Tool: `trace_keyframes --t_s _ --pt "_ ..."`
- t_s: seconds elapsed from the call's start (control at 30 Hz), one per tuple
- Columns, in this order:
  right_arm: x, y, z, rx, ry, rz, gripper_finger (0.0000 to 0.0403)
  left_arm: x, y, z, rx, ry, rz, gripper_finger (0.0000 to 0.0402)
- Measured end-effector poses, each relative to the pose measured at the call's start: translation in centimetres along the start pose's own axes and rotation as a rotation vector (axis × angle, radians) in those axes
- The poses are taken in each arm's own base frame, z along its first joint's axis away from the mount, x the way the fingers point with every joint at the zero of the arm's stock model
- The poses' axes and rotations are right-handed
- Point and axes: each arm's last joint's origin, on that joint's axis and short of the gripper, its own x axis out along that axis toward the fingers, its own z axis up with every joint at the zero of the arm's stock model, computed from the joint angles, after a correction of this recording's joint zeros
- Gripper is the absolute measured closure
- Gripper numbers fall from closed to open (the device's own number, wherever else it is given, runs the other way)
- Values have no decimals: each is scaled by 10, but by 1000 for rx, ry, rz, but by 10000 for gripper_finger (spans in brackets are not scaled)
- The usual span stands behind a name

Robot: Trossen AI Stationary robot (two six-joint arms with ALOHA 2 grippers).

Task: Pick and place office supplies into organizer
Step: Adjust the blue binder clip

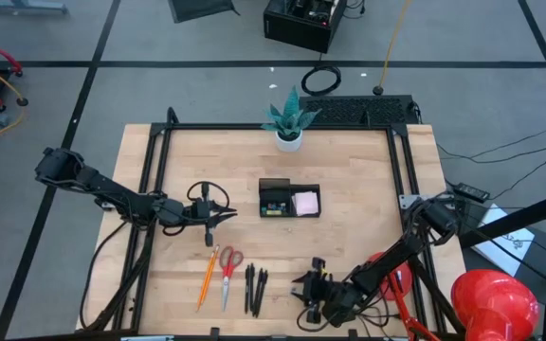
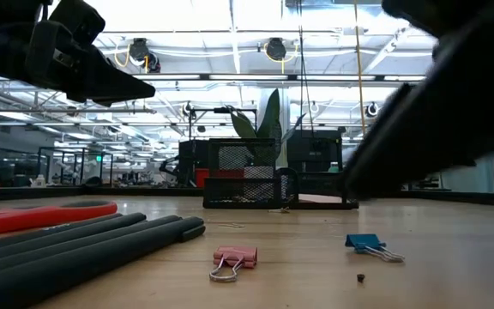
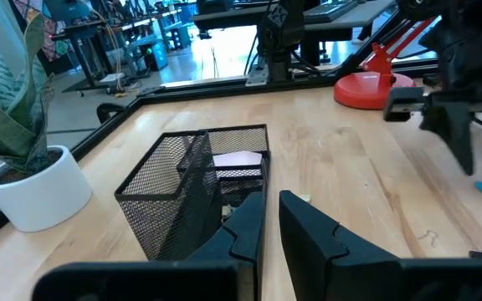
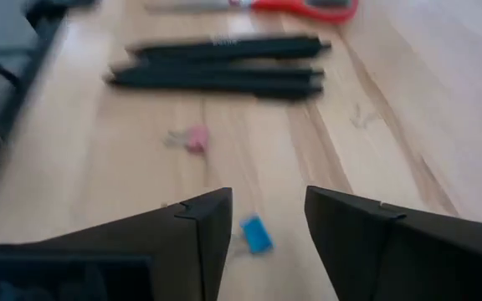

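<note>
Table (image 1: 358, 170) first: the organizer (image 1: 289, 200) sat near centre, black mesh, with the pink sticky-note pad (image 1: 305, 202) already in its 3 o'clock compartment. From the organizer, the remaining supplies lay toward 7 o'clock in a row: orange pencils (image 1: 206, 276), red-handled scissors (image 1: 228, 273), black pens (image 1: 255, 287).

My left gripper (image 1: 224, 217) hung at 9 o'clock of the organizer, jaws nearly together with a thin slit between them, nothing held that I could see. I read it as waiting.

My right gripper (image 4: 268, 219) hovered low at the front edge, at 3 o'clock of the pens, jaws apart and empty. The blue clip (image 4: 255, 234) lay between the fingertips in the wrist view; a pink clip (image 4: 194, 139) lay farther on, toward the pens.

Judged the step as picking the blue clip. To do it well I noted: descend straight, keep the clip centred, straddle the body rather than the wire loops, close only once the tips nearly touch the wood. The clip looked light and likely to skid if nudged by one finger first.
</note>
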Motion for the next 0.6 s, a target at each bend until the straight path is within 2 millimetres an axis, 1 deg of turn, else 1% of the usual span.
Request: trace_keyframes --t_s 0.23,0.4,0.6 --pt "-1 4 8 59 -74 18 259 0 0 0 -12 1 0 355" --pt "-5 10 7 -26 -79 34 259 0 0 -1 -14 5 0 355" --pt "-4 10 5 -20 -59 50 259 0 0 -1 -17 7 0 355"
